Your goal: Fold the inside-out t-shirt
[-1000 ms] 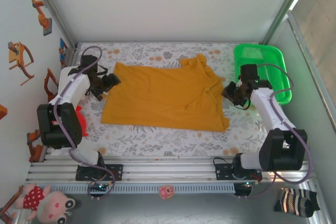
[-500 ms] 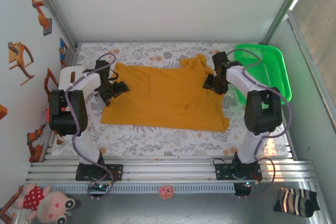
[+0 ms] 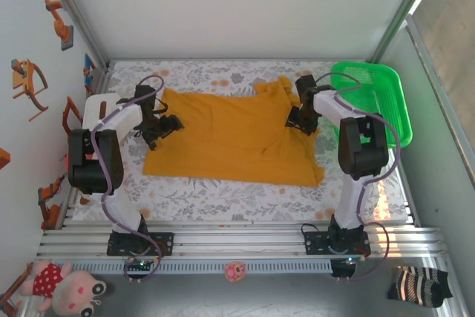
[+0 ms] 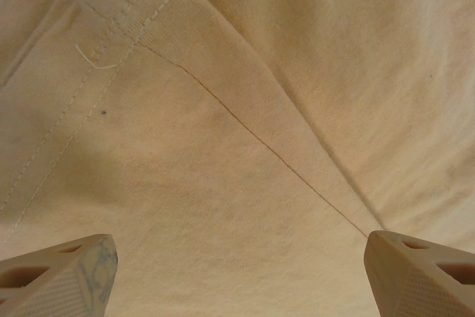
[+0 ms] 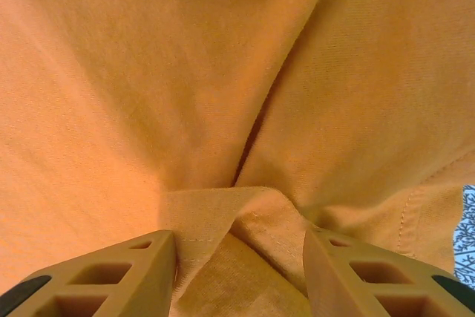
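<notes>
Change since a second ago: the right arm has swung off the green basket (image 3: 393,102) side and onto the shirt's far right part. The left arm has edged inward over the left hem. The cloth lies as it did.
Top view, t-shirt: the inside-out t-shirt (image 3: 230,139) is spread roughly flat on the floral table cover (image 3: 193,192). Its right side is rumpled and a sleeve pokes toward the far edge.
Top view, left gripper: the left gripper (image 3: 165,125) is over the shirt's left edge, near the far corner.
Top view, right gripper: the right gripper (image 3: 300,120) is over the creased right part, just beside the sleeve and apart from the basket.
Left wrist view, jaws: set wide around the left gripper (image 4: 237,280), with nothing between them.
Left wrist view, cloth: a double-stitched seam (image 4: 111,50) and one thin crease cross the fabric ahead.
Right wrist view, jaws: part-way apart, narrower than the left. They straddle a raised hem fold (image 5: 237,220) at the right gripper (image 5: 241,272), with no pinch seen.
Step in hand (judged): taking hold of both sides before a lift or fold.
Left, advice: come down so one finger slips under the stitched edge, and close on the hem, not on flat cloth.
Right, advice: the fold looks several layers thick, so centre it between the pads and close fully.
Both, advice: lift at an equal pace with the span taut.
Risk: catching a single layer would let the rest sag and skew the fold.
</notes>
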Robot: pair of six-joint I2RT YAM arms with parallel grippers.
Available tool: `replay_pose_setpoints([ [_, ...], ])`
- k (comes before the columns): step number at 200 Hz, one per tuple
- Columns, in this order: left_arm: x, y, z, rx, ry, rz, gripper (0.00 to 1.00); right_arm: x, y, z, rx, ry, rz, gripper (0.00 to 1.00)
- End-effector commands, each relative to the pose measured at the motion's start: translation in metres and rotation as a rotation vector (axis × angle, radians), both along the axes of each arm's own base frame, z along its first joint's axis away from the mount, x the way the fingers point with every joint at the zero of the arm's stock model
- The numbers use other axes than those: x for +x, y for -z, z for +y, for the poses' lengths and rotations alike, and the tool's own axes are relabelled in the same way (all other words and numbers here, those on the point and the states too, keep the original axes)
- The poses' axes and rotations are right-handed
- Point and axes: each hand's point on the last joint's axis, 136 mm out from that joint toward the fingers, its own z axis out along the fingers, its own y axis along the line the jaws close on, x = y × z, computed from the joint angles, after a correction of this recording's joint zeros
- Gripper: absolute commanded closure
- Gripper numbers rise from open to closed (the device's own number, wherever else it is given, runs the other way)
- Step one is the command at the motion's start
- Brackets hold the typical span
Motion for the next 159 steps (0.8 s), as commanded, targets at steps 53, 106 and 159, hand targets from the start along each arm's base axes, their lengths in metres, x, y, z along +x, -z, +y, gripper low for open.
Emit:
replay_pose_setpoints([
  [53, -0.067, 0.034, 0.010, 0.044, -0.051, 0.117, 0.14, -0.050, 0.007, -0.014, -0.021, 0.022, 0.019, 0.53],
  [106, -0.079, -0.001, 0.017, 0.048, -0.080, 0.035, 0.13, -0.033, -0.058, -0.005, 0.033, -0.017, -0.123, 0.53],
  [159, 0.022, -0.062, 0.050, 0.061, -0.128, -0.113, 0.11, 0.060, -0.125, 0.018, 0.097, -0.121, -0.311, 0.52],
])
